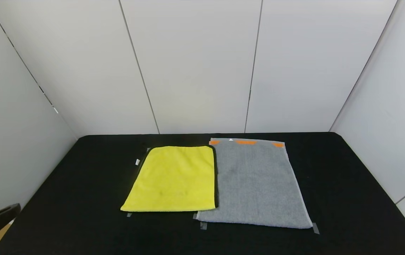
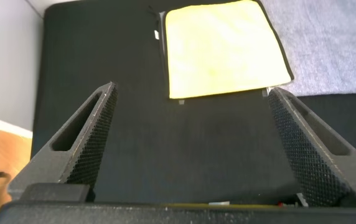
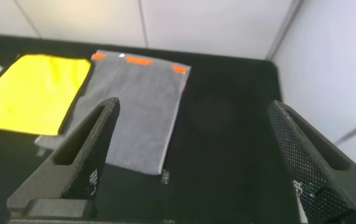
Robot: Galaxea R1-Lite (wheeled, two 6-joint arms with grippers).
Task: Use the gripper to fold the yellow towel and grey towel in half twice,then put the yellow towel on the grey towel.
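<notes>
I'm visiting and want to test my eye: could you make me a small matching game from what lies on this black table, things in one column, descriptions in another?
Things:
1. yellow towel
2. grey towel
3. table
4. left gripper

Descriptions:
A. black, carries both cloths
B. spread flat, on the robot's left side
C. open, holding nothing, short of the cloths
D. spread flat, orange marks along its far edge

Pairs: 1-B, 2-D, 3-A, 4-C

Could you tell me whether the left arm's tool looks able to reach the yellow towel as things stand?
Probably yes: the open left tool faces the flat yellow towel across bare black table, with nothing between; the grey towel lies alongside.
</notes>
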